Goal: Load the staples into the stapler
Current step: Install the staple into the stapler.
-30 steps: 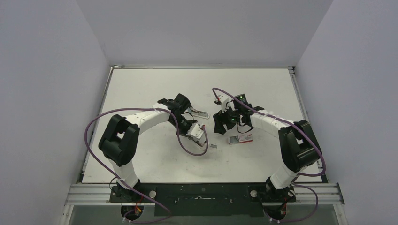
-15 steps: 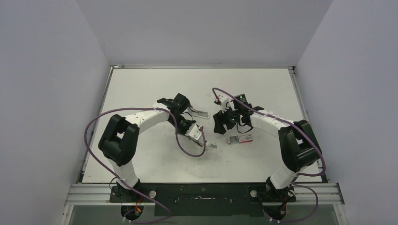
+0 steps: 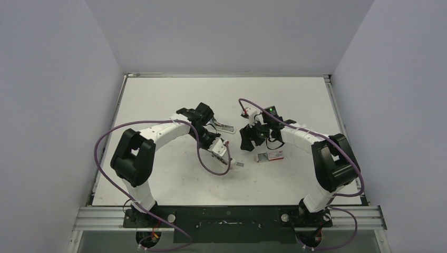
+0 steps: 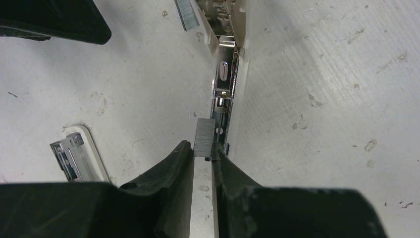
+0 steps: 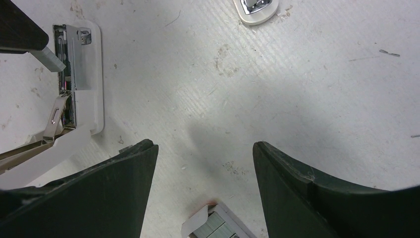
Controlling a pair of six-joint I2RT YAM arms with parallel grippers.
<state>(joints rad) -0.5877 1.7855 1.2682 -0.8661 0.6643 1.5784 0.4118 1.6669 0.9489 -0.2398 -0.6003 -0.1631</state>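
We see left tool [image 4: 202, 148] clamped on staples [image 4: 204, 133], strip over open stapler [image 4: 226, 82] channel; contact unclear. Right tool [image 5: 203, 145] jaws apart above counter [image 5: 297, 74]; box [image 5: 215, 227] cut off by frame edge.

Both of your arms are built alike: look at the left arm [image 3: 158, 132] and the right arm [image 3: 303, 138] and you see white link shells joined by bulky black joint housings. A purple cable [image 3: 97, 152] loops along each. A green light [image 3: 271, 109] glows on your right wrist. Your left gripper [image 4: 202, 151] and right gripper [image 5: 203, 145] have matte black, tapering fingers. A black mounting plate [image 3: 226, 216] carries both bases.
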